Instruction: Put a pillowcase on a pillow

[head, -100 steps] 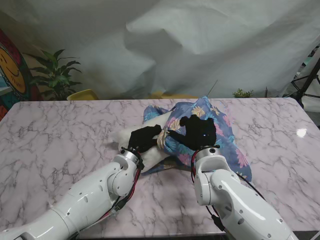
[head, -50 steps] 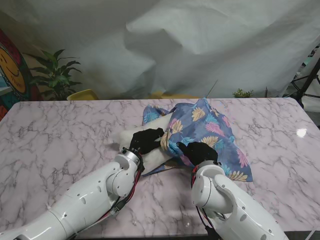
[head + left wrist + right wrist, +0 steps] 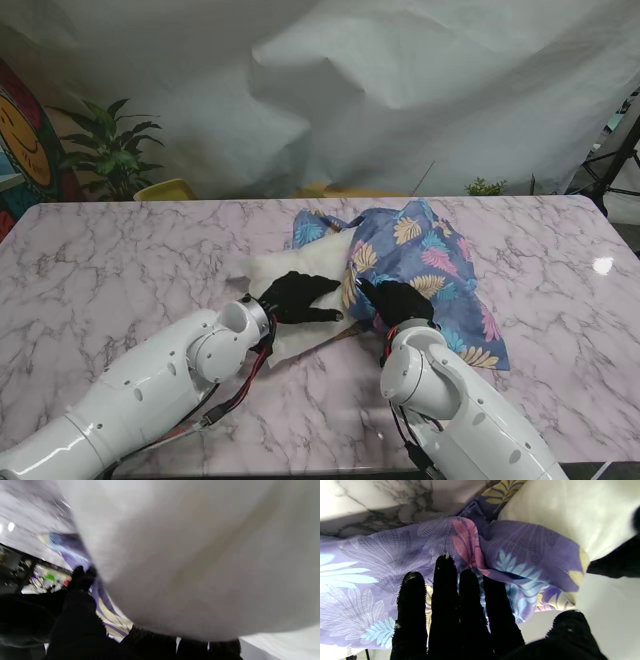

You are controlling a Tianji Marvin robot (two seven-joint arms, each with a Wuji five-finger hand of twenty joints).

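The pillow (image 3: 300, 275) lies mid-table, long axis running left-right, its right end inside the pillowcase (image 3: 430, 265); left hand (image 3: 298, 297) rests open on the pillow, right hand (image 3: 397, 299) lies part open, fingers slightly spread, on the pillowcase.

A studio-like lab: draped white backdrop sheet (image 3: 400, 90), black light-stand tripod (image 3: 612, 165), white marble-patterned table (image 3: 120, 270).

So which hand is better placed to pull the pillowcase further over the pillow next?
Probably the right hand: its fingers lie on the pillowcase at its open edge, while the left hand rests on the bare pillow, likely steadying it.
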